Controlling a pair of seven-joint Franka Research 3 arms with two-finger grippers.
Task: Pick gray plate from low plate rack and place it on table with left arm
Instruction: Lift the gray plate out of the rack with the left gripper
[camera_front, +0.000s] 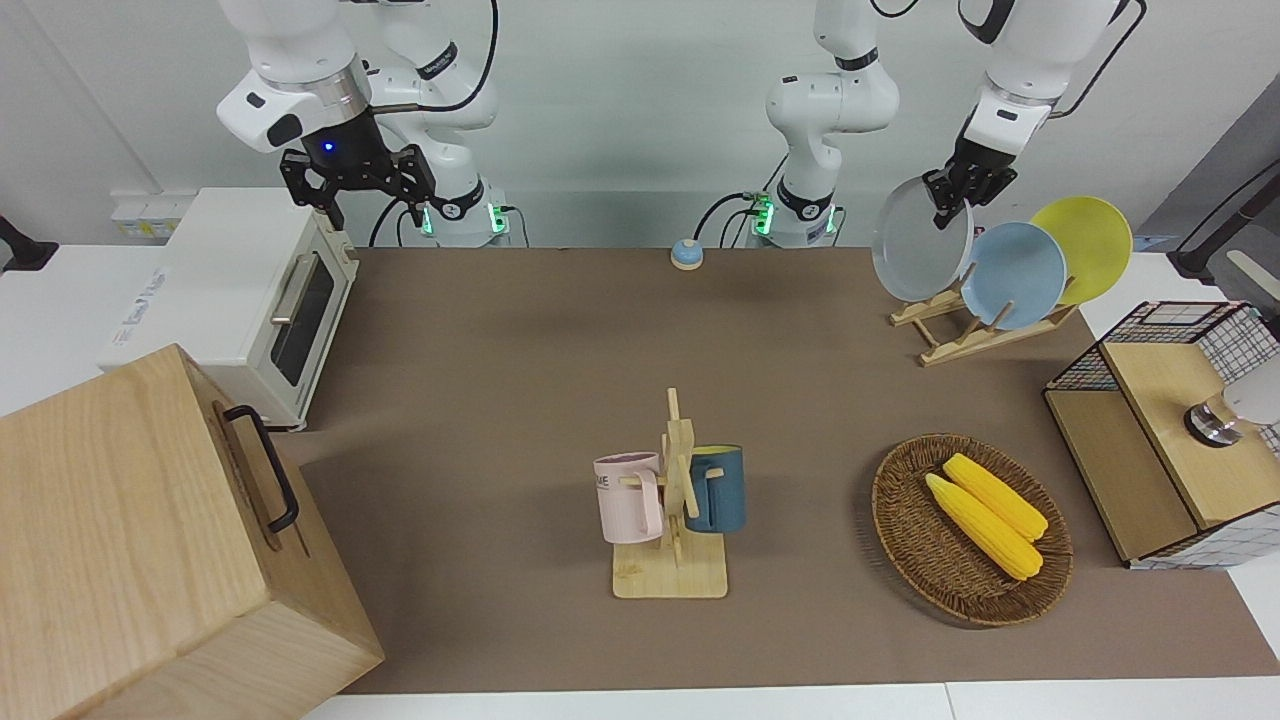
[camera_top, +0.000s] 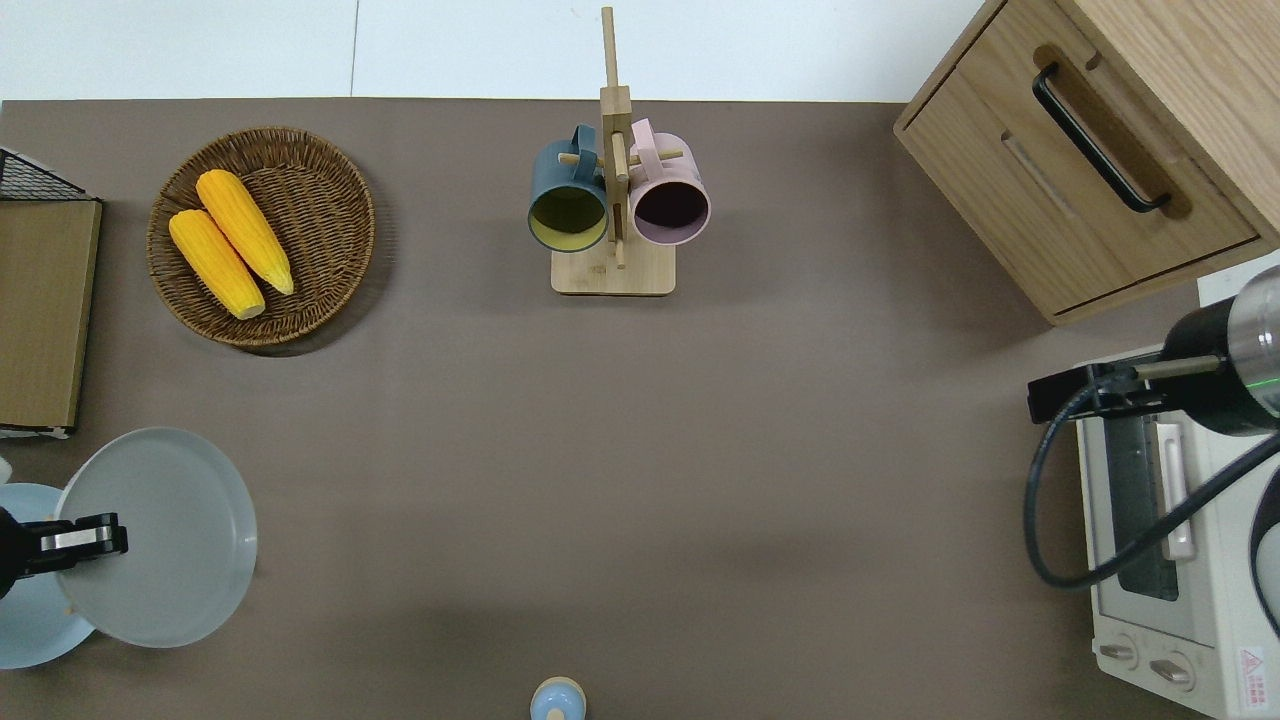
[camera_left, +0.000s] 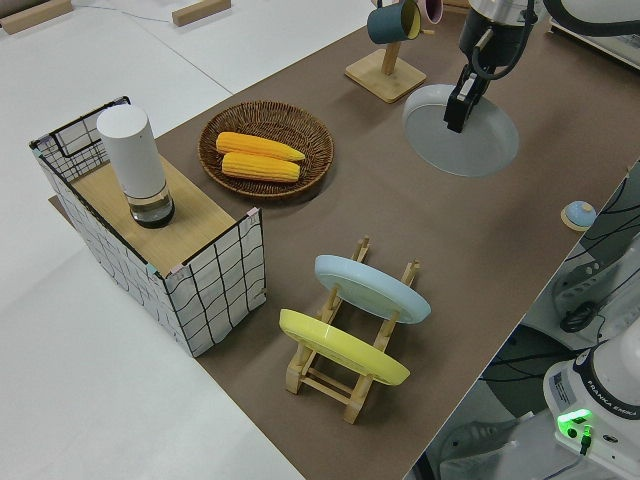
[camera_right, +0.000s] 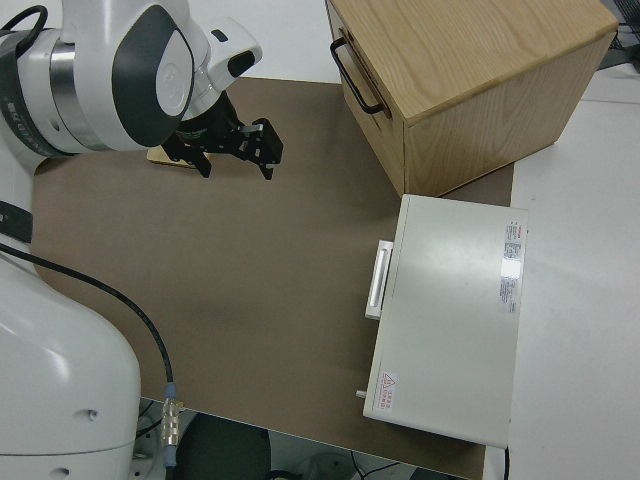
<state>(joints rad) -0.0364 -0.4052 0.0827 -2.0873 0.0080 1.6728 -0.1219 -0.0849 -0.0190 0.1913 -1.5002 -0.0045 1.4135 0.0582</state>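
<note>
At the left arm's end of the bench (camera_front: 520, 330), over the low plate rack (camera_front: 975, 335), the left gripper (camera_front: 958, 190) is clamped on the rim of the gray plate (camera_front: 918, 252), which hangs tilted in the air, clear of the slats. In that rack a light blue plate (camera_front: 1022, 274) and a yellow plate (camera_front: 1088, 245) lean in their slots. Farther from the robots than the rack sits a wicker basket (camera_front: 915, 540) holding two corn cobs (camera_front: 988, 515). The right arm is parked, its gripper (camera_front: 362, 190) spread open.

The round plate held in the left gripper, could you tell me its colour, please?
Plain pale gray plate; the overhead view shows it best.
</note>
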